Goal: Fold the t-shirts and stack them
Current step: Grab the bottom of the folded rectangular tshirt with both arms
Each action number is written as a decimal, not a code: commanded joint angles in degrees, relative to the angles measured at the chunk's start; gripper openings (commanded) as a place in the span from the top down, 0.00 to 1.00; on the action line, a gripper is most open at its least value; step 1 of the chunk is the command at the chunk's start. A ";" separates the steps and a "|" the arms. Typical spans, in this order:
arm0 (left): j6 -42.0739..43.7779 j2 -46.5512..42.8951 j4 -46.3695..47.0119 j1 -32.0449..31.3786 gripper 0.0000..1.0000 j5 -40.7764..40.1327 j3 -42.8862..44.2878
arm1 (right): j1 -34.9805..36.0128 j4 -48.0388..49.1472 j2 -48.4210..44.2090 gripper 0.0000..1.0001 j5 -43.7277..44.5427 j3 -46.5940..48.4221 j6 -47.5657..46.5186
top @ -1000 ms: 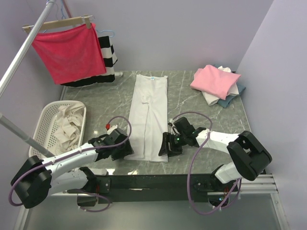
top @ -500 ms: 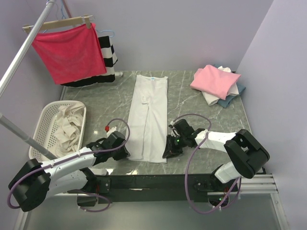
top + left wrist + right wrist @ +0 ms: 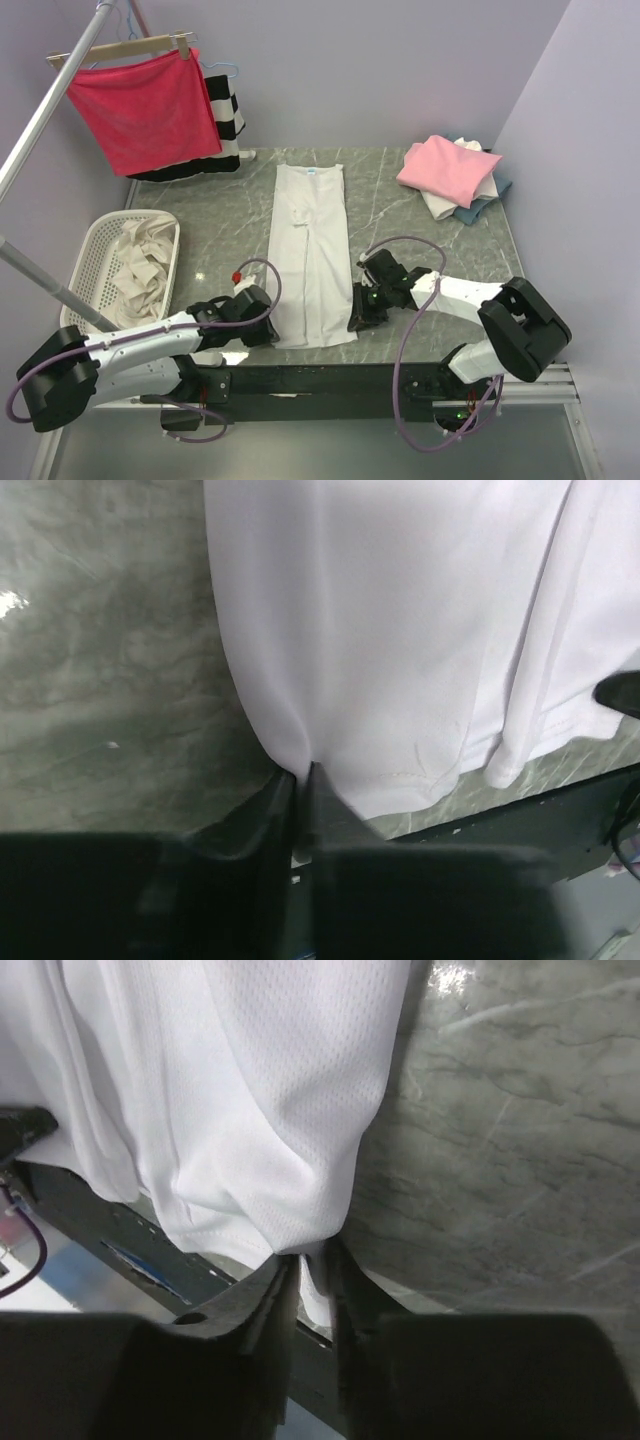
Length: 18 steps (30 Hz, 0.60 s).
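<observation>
A white t-shirt [image 3: 312, 250], folded into a long narrow strip with a small neck label at its far end, lies down the middle of the table. My left gripper [image 3: 268, 331] is shut on the strip's near left corner [image 3: 300, 750]. My right gripper [image 3: 358, 318] is shut on its near right corner [image 3: 300, 1230]. The near hem lies just short of the table's front edge. A stack of folded t-shirts, pink [image 3: 449, 168] on top of white and blue-grey, sits at the back right.
A white basket [image 3: 95, 262] with crumpled cloth stands at the left. A red cloth on a wooden hanger [image 3: 145, 108] and a striped garment [image 3: 228, 112] hang from a rail at the back left.
Both grippers have pulled the white t-shirt's near end toward the front edge. The whole strip has slid nearer and its far end has left the back edge.
</observation>
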 commanded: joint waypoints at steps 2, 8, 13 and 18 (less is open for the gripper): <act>-1.92 2.87 -3.58 -2.71 0.70 -1.59 2.83 | 0.37 -3.42 -1.87 0.58 4.17 0.38 -0.96; -3.15 1.29 -6.75 -2.80 0.32 -4.05 3.09 | 0.37 -3.24 -4.15 0.41 4.43 -1.64 1.23; -2.80 1.20 -7.02 -2.80 0.33 -3.79 2.48 | 0.54 -3.24 -7.49 0.41 3.03 -4.10 3.52; -2.80 2.69 -5.18 -2.80 0.39 -2.74 0.46 | 0.89 -1.84 -7.93 0.45 2.41 -7.17 5.28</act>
